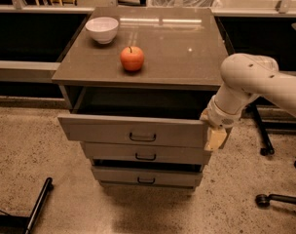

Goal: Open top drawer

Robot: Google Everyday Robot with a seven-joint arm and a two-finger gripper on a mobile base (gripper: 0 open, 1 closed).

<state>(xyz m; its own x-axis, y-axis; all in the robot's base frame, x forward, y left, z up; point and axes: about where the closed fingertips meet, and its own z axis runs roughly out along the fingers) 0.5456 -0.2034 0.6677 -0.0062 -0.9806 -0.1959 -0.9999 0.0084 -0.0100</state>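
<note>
The top drawer [133, 130] is the widest of three grey-brown drawers and stands pulled out from under the cabinet top, its inside dark in shadow. A small black bar handle [142, 137] sits at the centre of its front. My gripper [215, 136] points down at the drawer front's right end, touching or very close to its corner. The white arm [250, 84] reaches in from the right.
Two narrower drawers [145, 156] sit below, the bottom one slightly out. On the cabinet top [187, 48] stand a red apple [132, 58] and a white bowl [101, 29]. Chair wheels [265, 199] lie on the floor at right, a black bar [38, 206] at lower left.
</note>
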